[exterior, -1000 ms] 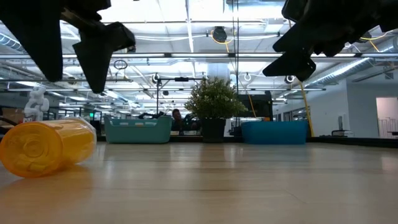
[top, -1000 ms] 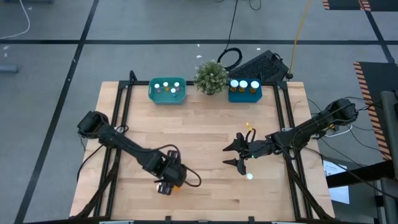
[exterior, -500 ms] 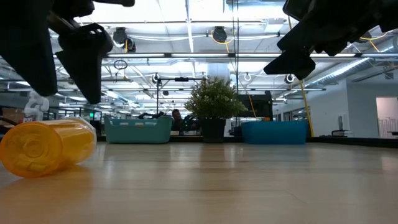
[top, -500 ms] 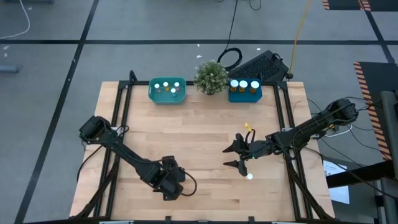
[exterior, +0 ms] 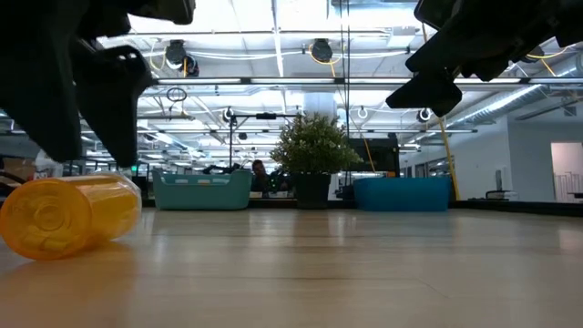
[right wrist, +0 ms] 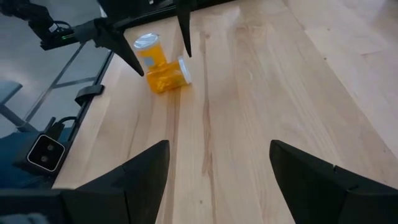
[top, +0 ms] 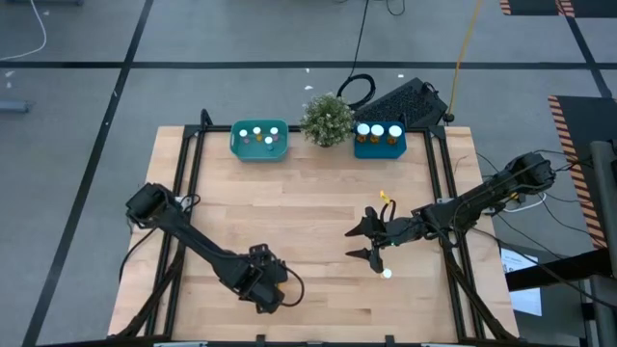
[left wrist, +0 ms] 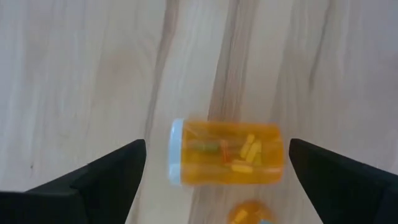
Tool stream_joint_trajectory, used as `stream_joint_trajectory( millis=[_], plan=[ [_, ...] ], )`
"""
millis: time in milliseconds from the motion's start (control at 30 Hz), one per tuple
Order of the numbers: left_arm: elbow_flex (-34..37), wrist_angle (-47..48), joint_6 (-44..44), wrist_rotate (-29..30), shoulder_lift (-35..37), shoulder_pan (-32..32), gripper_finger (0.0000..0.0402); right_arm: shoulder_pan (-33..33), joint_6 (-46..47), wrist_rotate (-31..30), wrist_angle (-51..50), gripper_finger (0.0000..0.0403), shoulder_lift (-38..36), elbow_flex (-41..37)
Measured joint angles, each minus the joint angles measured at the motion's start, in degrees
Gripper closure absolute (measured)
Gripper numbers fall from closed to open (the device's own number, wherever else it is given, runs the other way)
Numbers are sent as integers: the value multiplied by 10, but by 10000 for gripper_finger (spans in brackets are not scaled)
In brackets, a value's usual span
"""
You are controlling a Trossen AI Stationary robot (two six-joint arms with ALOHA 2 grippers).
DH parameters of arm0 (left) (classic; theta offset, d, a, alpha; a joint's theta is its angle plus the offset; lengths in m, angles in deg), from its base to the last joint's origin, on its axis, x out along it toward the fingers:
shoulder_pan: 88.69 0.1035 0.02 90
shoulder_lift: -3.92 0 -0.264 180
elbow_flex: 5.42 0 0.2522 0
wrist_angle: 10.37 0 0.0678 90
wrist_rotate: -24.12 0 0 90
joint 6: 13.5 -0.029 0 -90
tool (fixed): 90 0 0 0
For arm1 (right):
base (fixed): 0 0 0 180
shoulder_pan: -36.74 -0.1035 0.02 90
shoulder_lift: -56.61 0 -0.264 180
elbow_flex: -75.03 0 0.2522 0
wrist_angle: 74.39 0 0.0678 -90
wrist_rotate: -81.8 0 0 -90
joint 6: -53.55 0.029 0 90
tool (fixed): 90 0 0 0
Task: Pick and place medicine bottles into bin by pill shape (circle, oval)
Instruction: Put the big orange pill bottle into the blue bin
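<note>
An amber medicine bottle with a white cap lies on its side on the wood near the table's front edge. It also shows in the low view. A second amber bottle stands upright right beside it. My left gripper hangs open above the lying bottle, one finger beyond each end, touching nothing. My right gripper hovers open over the table's right half. A small white-capped bottle stands just nearside of it. More bottles sit in the teal bin and the blue bin at the far edge.
A green potted plant stands between the two bins at the far edge. Bare wood stretches across the table's middle between the two arms. A black frame edges the table on the left and right.
My left gripper has moved toward the table's near edge and come down over the lying amber bottle, so that the high view shows only a bit of amber. Its fingers stay open. The bottle has not moved.
</note>
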Motion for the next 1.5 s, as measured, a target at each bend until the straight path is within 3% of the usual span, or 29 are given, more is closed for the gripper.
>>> stream_joint_trajectory(
  millis=[833, 1233, 1333, 1500],
  plan=[
    [0, -8, -13, 14, -42, 5, 4, 0, -2, 0, 0, 133, 0, 0],
    [0, -10, -39, 17, -42, 5, 93, 0, -2, 0, 0, 133, 0, 0],
    [0, -11, -50, 17, -42, 6, 92, 0, -2, 0, 0, 133, 0, 0],
    [0, -14, -77, 17, -39, 13, 55, 0, 8, -7, 1, 133, 0, 0]
  ],
)
